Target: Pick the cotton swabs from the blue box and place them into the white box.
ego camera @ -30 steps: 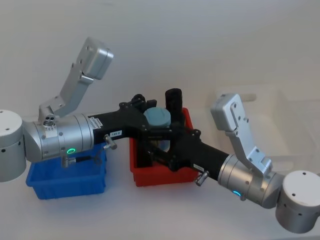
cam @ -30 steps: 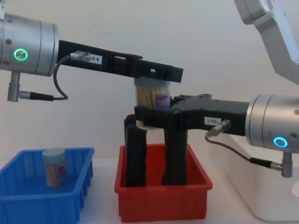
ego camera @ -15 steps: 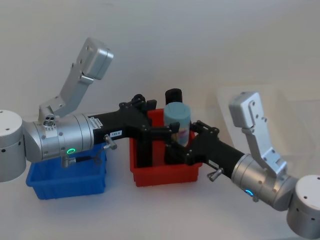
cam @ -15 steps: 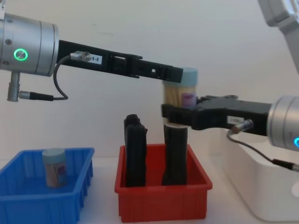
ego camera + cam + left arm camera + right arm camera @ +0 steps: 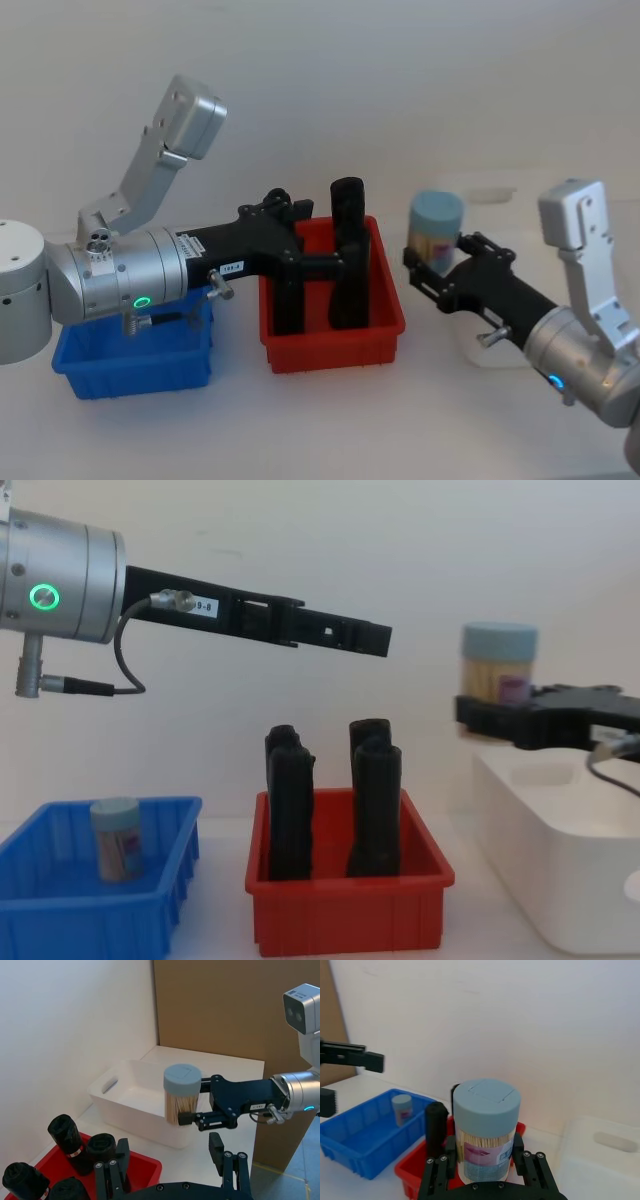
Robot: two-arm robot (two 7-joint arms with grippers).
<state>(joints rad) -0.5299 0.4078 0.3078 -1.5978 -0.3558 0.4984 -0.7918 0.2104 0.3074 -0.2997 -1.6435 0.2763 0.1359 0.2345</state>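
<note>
A cotton swab tub with a pale blue lid stands upright in my right gripper, which is shut on its lower half. In the chest view the tub hangs above the left rim of the white box. The right wrist view has the tub close up between the fingers. A second tub stands in the blue box. My left gripper is open and holds nothing, stretched out high over the red bin.
The red bin sits between the blue box and the white box, with several tall black rolls upright in it. A brown panel rises behind the white box.
My right gripper has carried the tub rightward, from beside my left gripper above the red bin to the white box's edge. The left arm has stayed where it was.
</note>
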